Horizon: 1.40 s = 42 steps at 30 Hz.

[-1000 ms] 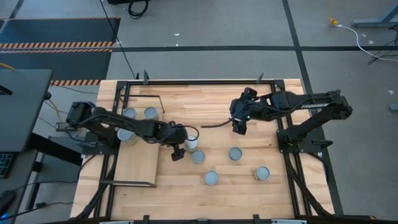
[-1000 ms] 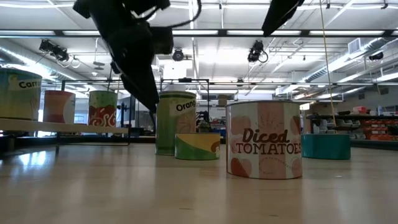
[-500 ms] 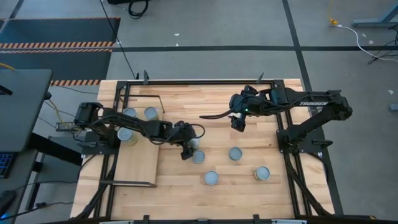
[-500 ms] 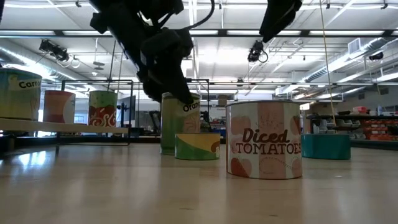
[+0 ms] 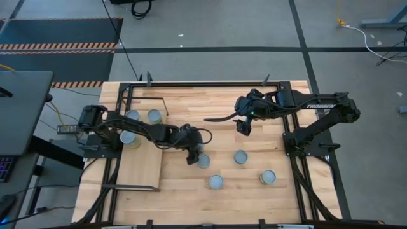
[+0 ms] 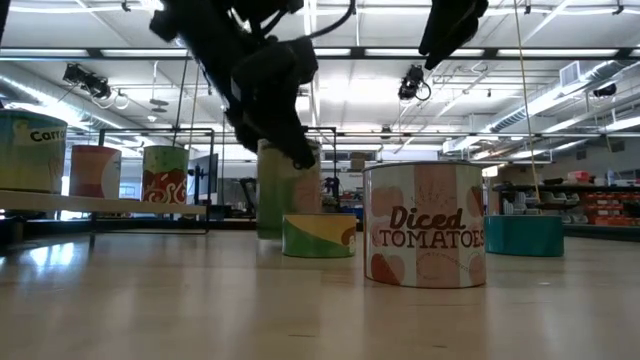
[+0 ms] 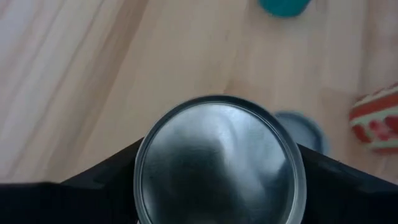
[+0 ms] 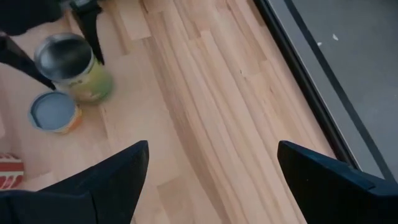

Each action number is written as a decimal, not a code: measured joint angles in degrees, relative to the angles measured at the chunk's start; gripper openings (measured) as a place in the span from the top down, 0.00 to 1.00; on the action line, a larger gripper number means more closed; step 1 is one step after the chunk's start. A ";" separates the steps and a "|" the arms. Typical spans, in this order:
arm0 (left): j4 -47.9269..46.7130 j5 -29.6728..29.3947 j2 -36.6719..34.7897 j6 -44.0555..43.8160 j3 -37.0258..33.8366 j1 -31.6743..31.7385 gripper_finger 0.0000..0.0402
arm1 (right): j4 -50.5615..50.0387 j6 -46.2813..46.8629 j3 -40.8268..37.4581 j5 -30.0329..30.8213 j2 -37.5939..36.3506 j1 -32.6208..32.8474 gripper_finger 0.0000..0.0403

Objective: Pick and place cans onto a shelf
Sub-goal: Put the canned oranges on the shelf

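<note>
Since a second ago, left gripper [image 5: 193,152] slid right around the tall green can [image 6: 283,188] mid-table, just right of the shelf [image 5: 141,166], fingers straddling it, can't tell if clamped. Right gripper [image 5: 242,127] hovers farther back, jaws apart.

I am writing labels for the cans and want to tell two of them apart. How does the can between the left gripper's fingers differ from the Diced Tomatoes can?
The tall green can is taller and narrower; the Diced Tomatoes can is shorter and wider. The green can has the left gripper around it; the tomato can stands free. The green can stands farther from the low camera. Both stand upright on the tabletop.
</note>
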 joint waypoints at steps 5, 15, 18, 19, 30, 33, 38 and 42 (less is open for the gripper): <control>-17.67 -3.68 -1.09 -1.94 9.96 -0.11 0.23 | 0.00 0.01 0.01 -2.25 0.00 0.66 0.10; -42.30 -9.74 -16.78 -14.89 16.29 -6.84 0.23 | 1.01 2.25 0.01 -2.81 0.00 5.16 0.10; -44.71 -10.30 -23.18 -18.00 12.97 -9.37 0.23 | 1.43 2.95 0.01 -2.79 0.00 6.35 0.10; -44.73 -10.25 -25.29 -18.80 11.48 -9.93 0.23 | 1.67 3.22 0.01 -2.81 0.00 6.65 0.10; -43.23 -12.88 -40.94 -28.81 -11.34 -9.04 0.23 | 8.33 5.41 0.01 -1.49 0.00 7.61 0.10; -39.42 -13.08 -41.88 -30.91 -14.83 -8.32 0.23 | 11.22 5.39 0.01 -0.78 0.00 6.73 0.10; -38.60 -12.49 -41.70 -33.28 -17.82 -7.08 0.17 | 16.20 5.41 0.01 -0.52 0.00 5.03 0.10; -38.59 -11.73 -41.84 -32.91 -18.04 -6.73 0.16 | 19.11 5.39 0.01 -0.60 0.00 4.78 0.10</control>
